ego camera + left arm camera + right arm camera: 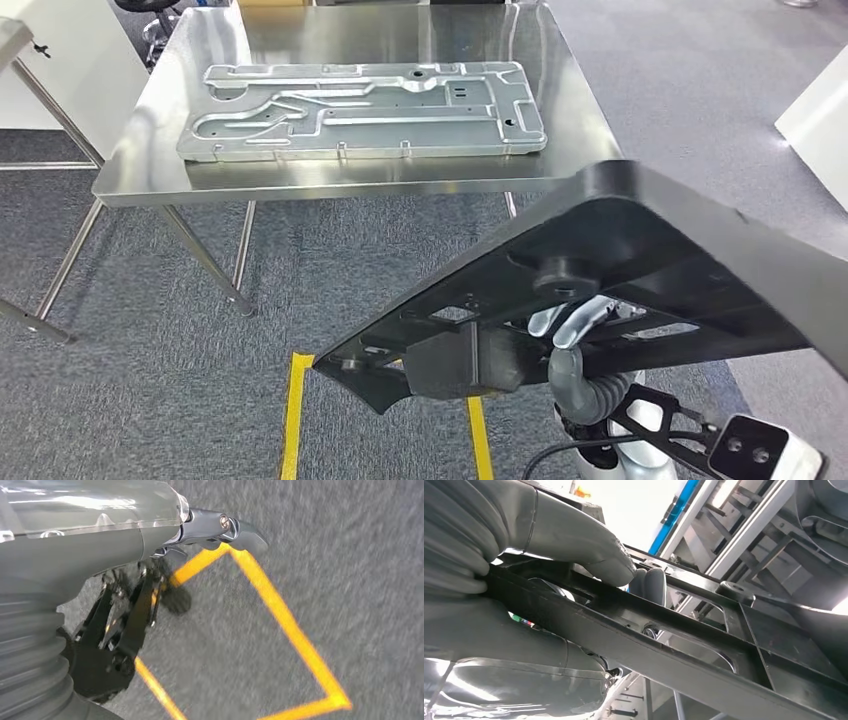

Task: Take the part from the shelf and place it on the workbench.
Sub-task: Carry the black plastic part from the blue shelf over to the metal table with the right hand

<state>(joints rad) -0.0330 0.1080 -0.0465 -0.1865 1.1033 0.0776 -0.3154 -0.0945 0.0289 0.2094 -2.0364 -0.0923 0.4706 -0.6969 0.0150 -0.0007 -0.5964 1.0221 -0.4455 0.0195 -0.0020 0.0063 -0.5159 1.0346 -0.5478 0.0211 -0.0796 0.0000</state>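
Black part [640, 262], flat ribbed panel w/ round boss on underside, held tilted in air at lower right of head view, above grey carpet [180, 400], short of the workbench [150, 150]. Clamped by right hand [574, 575]: thumb on one face, grey fingers [651, 582] wrapped over a rib, palm under the opposite face, so closed firmly on the part. Same hand seen from head view as grey ribbed wrist and fingers under the panel's round boss. Left hand [165, 575] hanging over the floor, nothing in it; thumb stuck out, dark fingers bunched close to palm, how far curled can't tell. Yellow tape lines [280, 610] on carpet below it. Workbench steel-topped, w/ large silver stamped metal plate [360, 110] lying flat across it. White cabinet [60, 60] at far left.
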